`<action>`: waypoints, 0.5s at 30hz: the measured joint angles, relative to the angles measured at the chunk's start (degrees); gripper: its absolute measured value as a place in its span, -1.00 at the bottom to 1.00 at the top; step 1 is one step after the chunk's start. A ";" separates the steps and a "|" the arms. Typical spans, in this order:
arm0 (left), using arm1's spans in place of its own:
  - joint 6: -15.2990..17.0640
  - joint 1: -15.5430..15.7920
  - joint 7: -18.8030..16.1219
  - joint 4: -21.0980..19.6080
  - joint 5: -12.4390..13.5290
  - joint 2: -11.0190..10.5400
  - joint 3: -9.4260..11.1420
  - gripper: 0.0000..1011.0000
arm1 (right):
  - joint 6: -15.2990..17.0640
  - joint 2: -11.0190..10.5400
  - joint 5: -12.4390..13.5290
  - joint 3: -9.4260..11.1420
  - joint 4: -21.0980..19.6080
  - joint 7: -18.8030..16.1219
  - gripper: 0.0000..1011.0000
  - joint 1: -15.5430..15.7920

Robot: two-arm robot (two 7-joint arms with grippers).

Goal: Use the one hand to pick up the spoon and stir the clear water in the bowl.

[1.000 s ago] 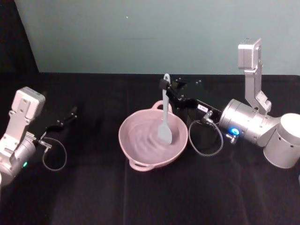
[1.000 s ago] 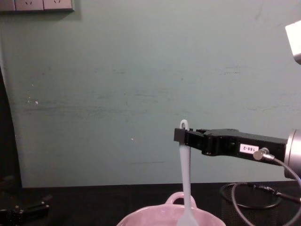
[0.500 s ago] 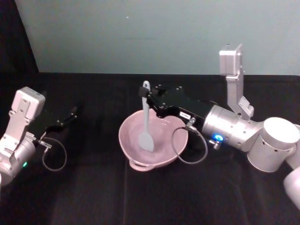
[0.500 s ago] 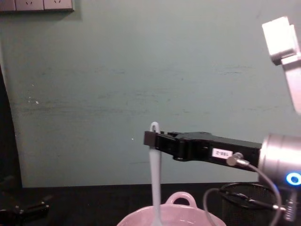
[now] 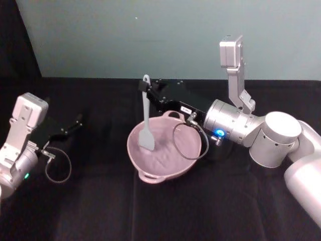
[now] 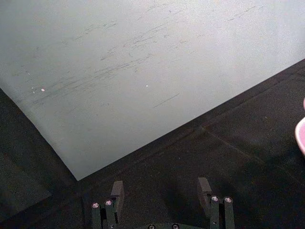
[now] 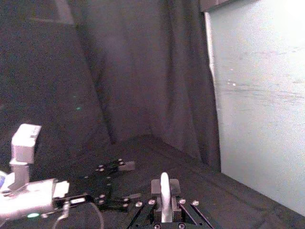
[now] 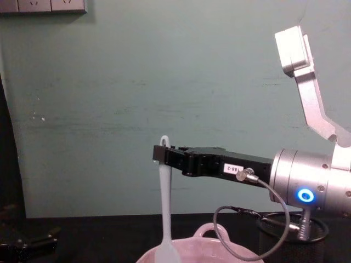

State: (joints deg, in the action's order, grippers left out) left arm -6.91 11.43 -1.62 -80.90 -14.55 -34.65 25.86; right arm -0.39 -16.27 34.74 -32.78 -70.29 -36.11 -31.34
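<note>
Right claw [image 5: 148,91] clamped on spoon [image 5: 146,119] just under its loop, blade hanging below in bowl [image 5: 130,150]. Spoon looks light, stiff, slick; so high a hold may let it swivel. Left claw [image 6: 160,192] parked, fingers apart.

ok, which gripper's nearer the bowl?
Right. The right gripper, shut on the spoon, hangs above the bowl; the left gripper sits open, apart, off to the bowl's left.
</note>
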 joint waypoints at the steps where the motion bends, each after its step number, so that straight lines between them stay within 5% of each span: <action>1: 0.00 0.00 0.00 0.00 0.00 0.00 0.00 1.00 | -0.20 0.26 -0.02 0.14 1.05 -0.15 -0.77 -0.59; 15: 0.00 0.00 0.00 0.00 0.00 0.00 0.00 1.00 | -0.80 -1.46 0.40 3.34 2.68 0.40 -0.77 -1.10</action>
State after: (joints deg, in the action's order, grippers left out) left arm -6.90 11.43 -1.62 -80.90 -14.55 -34.65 25.86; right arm -1.19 -17.72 35.14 -29.44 -67.62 -35.71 -32.44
